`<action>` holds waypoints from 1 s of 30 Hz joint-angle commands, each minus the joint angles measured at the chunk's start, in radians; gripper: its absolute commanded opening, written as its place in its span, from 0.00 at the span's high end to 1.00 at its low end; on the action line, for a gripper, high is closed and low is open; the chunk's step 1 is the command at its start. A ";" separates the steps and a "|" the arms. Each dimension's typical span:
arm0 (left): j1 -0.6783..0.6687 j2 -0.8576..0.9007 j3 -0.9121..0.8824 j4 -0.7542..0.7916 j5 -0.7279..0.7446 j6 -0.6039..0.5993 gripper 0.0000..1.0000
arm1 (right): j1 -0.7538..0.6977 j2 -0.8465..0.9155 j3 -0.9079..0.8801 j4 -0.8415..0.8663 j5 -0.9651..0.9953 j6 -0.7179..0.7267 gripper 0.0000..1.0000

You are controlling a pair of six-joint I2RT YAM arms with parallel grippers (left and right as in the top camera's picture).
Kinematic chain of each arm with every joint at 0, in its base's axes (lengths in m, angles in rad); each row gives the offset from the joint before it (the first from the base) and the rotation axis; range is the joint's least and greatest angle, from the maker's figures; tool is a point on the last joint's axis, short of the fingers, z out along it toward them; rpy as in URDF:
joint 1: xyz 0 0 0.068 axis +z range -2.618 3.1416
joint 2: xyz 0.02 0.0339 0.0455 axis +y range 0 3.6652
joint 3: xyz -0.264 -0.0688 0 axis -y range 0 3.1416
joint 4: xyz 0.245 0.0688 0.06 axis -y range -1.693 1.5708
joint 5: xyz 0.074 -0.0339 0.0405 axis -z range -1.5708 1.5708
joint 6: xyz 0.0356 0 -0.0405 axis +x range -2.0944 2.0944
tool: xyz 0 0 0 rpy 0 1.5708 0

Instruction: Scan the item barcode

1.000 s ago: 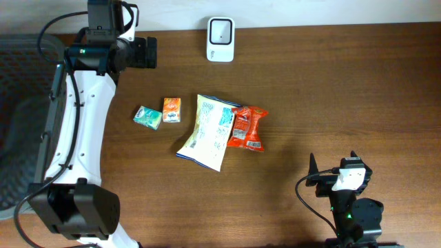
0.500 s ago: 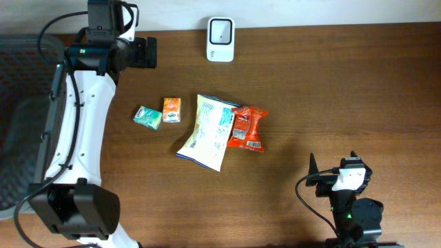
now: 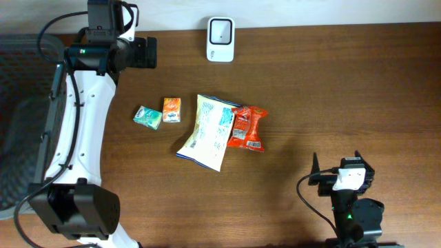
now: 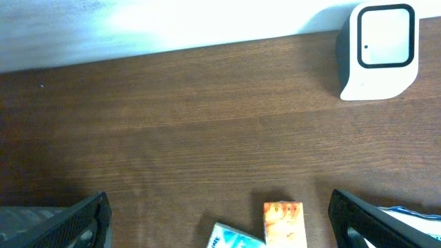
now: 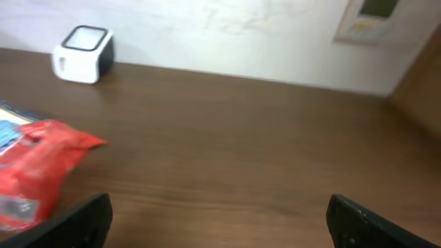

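The red snack pack (image 3: 247, 128) lies on the counter (image 3: 344, 83), touching a white bag (image 3: 207, 131); the white scanner (image 3: 220, 39) sits at the back edge. The left gripper (image 3: 150, 52) is spread wide near the scanner, the right gripper (image 3: 335, 165) spread wide at the front, both empty and well apart from the pack.

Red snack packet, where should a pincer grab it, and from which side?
Probably its far crimped end, from above on the right. The red packet lies flat with its left edge against the chip bag, so the right is free, and the white label at its near end is left uncovered.
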 commanded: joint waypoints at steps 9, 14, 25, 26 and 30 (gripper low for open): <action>0.002 -0.001 0.002 -0.001 0.011 0.002 0.01 | 0.006 -0.003 -0.001 -0.010 -0.059 -0.095 0.01; 0.002 -0.001 0.002 -0.001 0.011 0.002 0.01 | 0.006 -0.003 -0.001 -0.015 -0.129 -0.095 0.01; 0.002 -0.001 0.002 -0.001 0.011 0.002 0.01 | 0.006 -0.003 -0.001 -0.015 -0.148 -0.095 0.02; 0.002 -0.001 0.002 -0.001 0.011 0.002 0.01 | 0.006 -0.003 -0.001 -0.016 -0.148 -0.095 0.01; 0.002 -0.001 0.002 -0.001 0.011 0.002 0.01 | 0.006 -0.003 -0.001 -0.016 -0.156 -0.094 0.02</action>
